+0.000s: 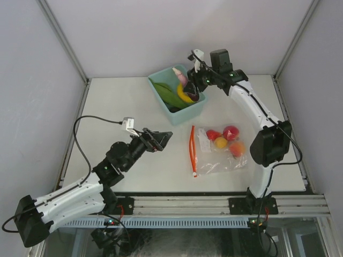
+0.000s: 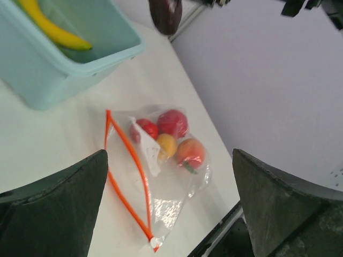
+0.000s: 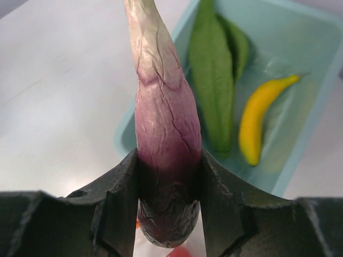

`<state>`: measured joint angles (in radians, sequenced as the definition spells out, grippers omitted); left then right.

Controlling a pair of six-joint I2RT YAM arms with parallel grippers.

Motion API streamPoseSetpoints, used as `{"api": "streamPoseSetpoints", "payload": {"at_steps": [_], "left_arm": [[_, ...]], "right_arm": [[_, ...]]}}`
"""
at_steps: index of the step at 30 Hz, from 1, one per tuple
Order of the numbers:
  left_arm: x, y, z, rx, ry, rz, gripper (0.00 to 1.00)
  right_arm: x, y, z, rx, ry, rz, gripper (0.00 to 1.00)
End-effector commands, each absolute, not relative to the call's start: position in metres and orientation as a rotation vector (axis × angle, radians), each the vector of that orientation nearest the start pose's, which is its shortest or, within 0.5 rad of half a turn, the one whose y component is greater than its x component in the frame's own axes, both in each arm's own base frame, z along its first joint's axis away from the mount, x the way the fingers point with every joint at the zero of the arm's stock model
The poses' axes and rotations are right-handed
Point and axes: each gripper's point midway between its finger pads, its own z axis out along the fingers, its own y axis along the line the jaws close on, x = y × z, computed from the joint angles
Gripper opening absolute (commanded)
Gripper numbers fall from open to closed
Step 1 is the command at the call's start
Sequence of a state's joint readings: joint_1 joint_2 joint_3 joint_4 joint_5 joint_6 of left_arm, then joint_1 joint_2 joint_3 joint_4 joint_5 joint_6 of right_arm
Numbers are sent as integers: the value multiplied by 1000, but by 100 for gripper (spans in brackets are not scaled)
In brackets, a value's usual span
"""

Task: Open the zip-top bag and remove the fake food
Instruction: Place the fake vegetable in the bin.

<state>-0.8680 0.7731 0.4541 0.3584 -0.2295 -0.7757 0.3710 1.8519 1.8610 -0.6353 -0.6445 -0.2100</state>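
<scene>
Right wrist: eggplant (image 3: 167, 150) hides part of teal bin (image 3: 308, 115) holding banana (image 3: 260, 120).

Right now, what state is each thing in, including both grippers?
zip-top bag, lying flat, mouth parted, four food pieces inside
teal bin, holding green piece and banana
eggplant, gripped over the teal bin
left gripper, open, empty
right gripper, shut on eggplant

Left arm (image 1: 80, 193) raised; left gripper (image 1: 159, 139) spread wide, empty. Right arm (image 1: 257, 110) stretched far; right gripper (image 1: 194, 83) clamping eggplant (image 3: 167, 134).
</scene>
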Motion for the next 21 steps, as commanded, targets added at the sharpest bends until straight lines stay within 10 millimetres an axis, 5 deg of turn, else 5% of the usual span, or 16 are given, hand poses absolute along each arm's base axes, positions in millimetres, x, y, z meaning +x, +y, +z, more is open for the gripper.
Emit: {"api": "streamPoseSetpoints", "payload": {"at_steps": [1, 13, 15, 18, 21], "left_arm": [[225, -233, 227, -181, 1724, -1072, 100], [223, -208, 192, -294, 1774, -1050, 100], [222, -207, 189, -295, 1776, -1046, 100], [223, -205, 186, -297, 1776, -1042, 99], [223, -205, 182, -296, 1782, -1036, 97]], "right_arm": [[474, 279, 278, -871, 1883, 570, 0], [542, 304, 229, -805, 1896, 343, 6], [546, 305, 222, -809, 1899, 328, 21], [549, 305, 213, -837, 1899, 311, 60], [548, 305, 220, -860, 1881, 313, 80]]}}
